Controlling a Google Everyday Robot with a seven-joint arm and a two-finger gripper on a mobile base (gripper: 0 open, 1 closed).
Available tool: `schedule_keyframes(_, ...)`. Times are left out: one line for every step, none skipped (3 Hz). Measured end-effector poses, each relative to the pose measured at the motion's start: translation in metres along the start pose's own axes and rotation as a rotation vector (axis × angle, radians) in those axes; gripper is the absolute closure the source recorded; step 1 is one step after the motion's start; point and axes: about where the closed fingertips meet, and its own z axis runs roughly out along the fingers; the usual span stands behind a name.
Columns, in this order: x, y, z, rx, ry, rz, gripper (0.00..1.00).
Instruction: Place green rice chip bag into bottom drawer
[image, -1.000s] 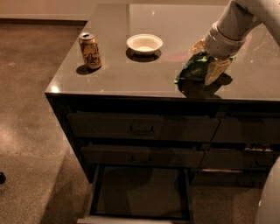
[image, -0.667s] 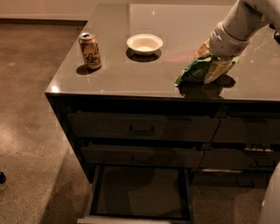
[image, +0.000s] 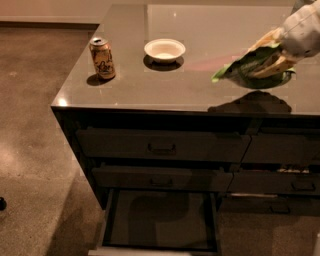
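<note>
Gripper (image: 272, 59) over counter (image: 165, 87), clasping green rice chip bag (image: 244, 69)

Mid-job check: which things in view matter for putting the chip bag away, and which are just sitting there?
In the job:
green rice chip bag, held above the countertop at its right end
tool, closed on the bag
bottom drawer, open

Lying about:
gold can, standing on the countertop
white bowl, on the countertop behind it

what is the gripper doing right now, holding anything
The gripper: shut on the green rice chip bag, holding it just above the countertop at the right side of the view.
</note>
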Motion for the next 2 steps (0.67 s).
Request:
schedule_keyframes(-0.02, 0.008, -0.071, 0.15, -0.18, 0.106, 1.0)
schedule_keyframes(-0.031, 0.028, -0.137, 0.275, -0.322, 0.253, 1.0)
